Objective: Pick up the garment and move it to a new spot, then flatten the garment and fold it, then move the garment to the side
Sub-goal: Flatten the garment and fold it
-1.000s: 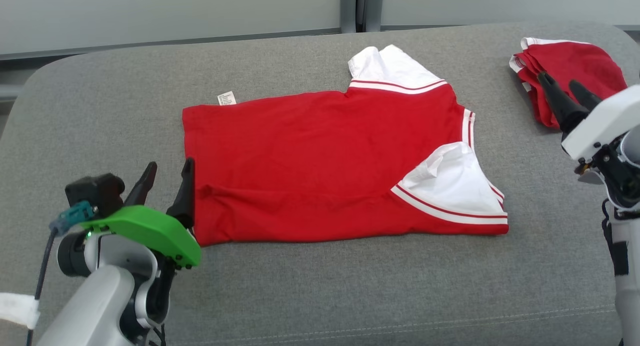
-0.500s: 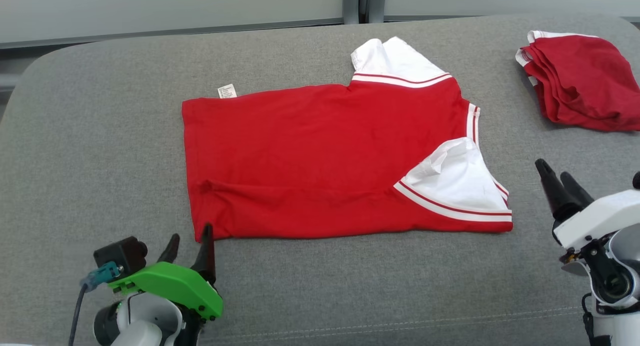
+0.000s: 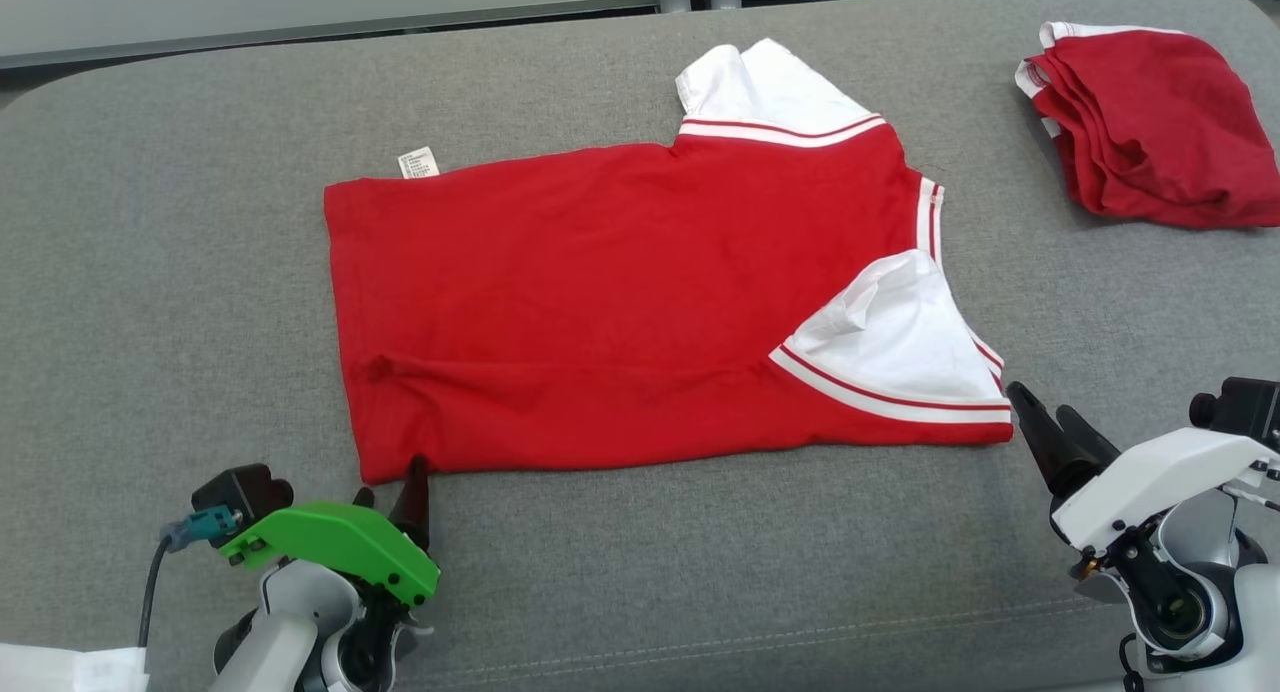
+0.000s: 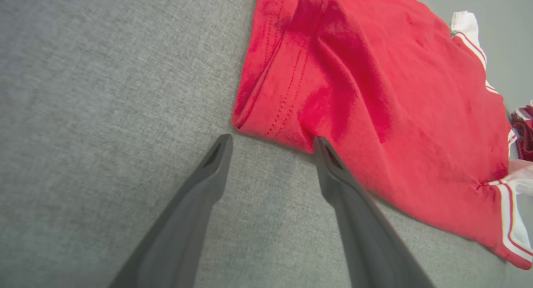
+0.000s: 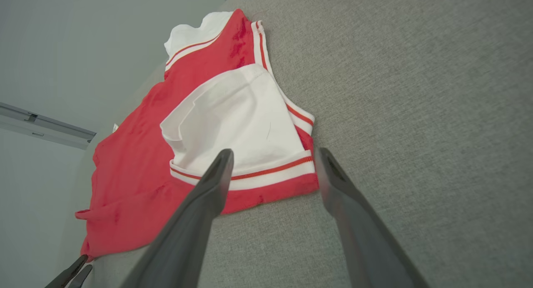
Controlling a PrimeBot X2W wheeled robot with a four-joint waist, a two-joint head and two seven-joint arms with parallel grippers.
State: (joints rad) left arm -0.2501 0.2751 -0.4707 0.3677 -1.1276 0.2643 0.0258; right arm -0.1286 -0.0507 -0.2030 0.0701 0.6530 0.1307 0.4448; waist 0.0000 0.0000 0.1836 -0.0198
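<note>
The red shirt [image 3: 620,302] lies spread flat in the middle of the head view on a gray cushion [image 3: 150,272]. Its hem is toward the left and its white sleeve [image 3: 900,342] is folded over at the lower right. A pile [image 3: 1150,122] of crumpled red cloth sits in the upper right, well apart from the shirt, and nothing lies between the pincers and the shirt.

The left pincer [image 3: 390,479] is at the lower left with its fingers spread and empty. One tip is at the hem's lower corner. The right pincer [image 3: 1040,400], also spread and empty, is just beside the sleeve's corner at the lower right.

A white label [image 3: 419,162] pokes out at the shirt's top edge in the head view. The left wrist view brings out a raised crease [image 4: 333,71] running in from the hem. The right wrist view shows the sleeve's puckered opening, with the left pincer's tips at the bottom left.
</note>
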